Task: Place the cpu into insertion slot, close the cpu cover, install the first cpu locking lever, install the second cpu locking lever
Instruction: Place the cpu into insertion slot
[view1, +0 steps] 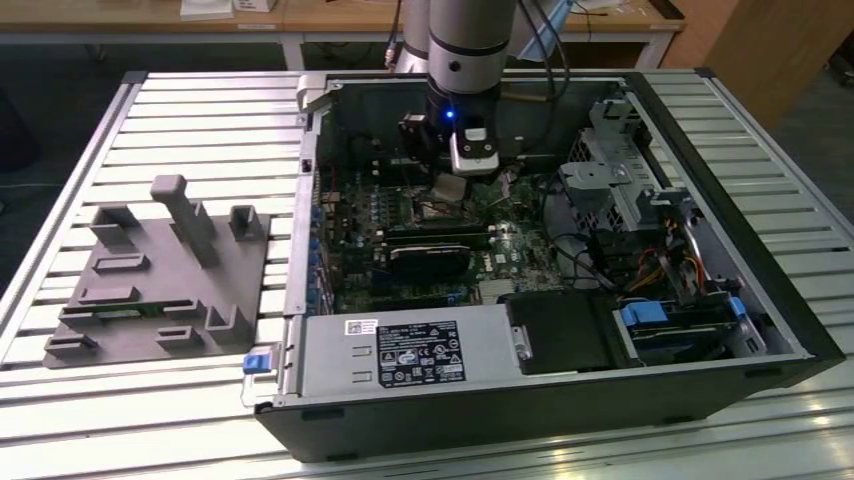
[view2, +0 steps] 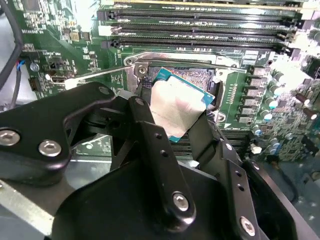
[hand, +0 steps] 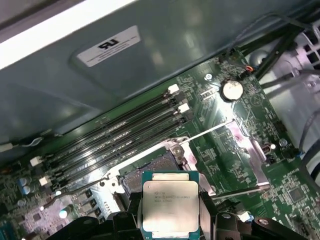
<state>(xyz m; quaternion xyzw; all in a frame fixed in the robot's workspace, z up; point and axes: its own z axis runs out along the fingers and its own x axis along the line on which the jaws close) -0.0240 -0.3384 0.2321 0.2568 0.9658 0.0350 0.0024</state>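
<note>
Pincer (view2: 174, 114) clamped on cpu (view2: 178, 106), chip tilted, hovering just above open insertion slot (hand: 141, 177), not yet seated. Cpu cover (hand: 254, 149) flipped back, lying just beside slot. Lever rod (hand: 207, 134) and second lever rod (hand: 237, 192) unlatched, flanking cover. Memory slots (hand: 120, 131) run just beyond pincer. Computer case (view1: 787, 285) sits open on slatted counter (view1: 200, 110).

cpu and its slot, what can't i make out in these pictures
1. the insertion slot: partly hidden behind the cpu in both wrist views.
2. the cpu's underside: faces away from both wrist views.
3. gap between cpu and slot: too small in the exterior view, with the gripper over it.
</note>
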